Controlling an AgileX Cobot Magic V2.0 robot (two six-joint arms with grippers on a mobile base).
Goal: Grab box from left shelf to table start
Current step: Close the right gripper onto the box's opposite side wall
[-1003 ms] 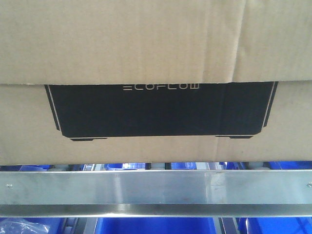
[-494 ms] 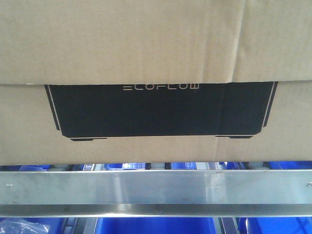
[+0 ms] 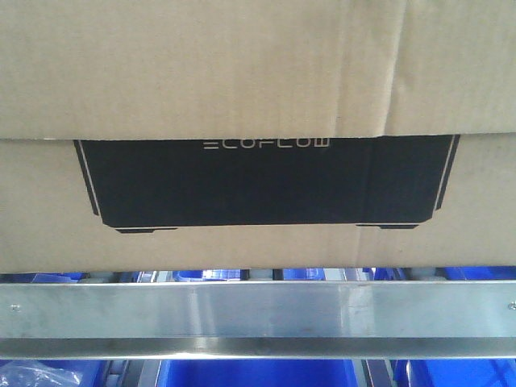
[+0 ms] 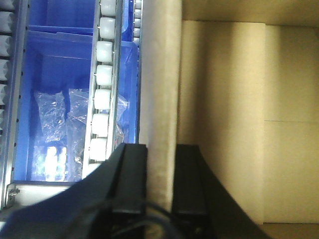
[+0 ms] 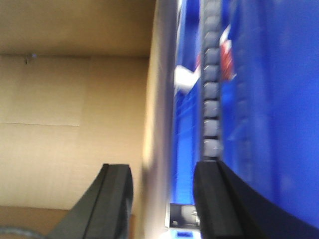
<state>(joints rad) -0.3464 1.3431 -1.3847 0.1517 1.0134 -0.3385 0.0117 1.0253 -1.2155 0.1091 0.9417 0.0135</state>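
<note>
One box (image 3: 242, 72), up against the left shelf (image 3: 258, 310) and filling the front view just above it. Two grippers, one per side wall, I'd guess so it lifts level. The left gripper (image 4: 160, 149) has its jaws clamped on cardboard, while the right gripper (image 5: 162, 172) jaws only straddle their wall, gaps both sides (blurry view though).

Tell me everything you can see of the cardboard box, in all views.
The box is brown corrugated cardboard, open, with a black panel lettered ECOFLOW. It fills the front view above the steel rail. The left claw pinches one side wall; the right claw straddles another, gaps either side.
</note>
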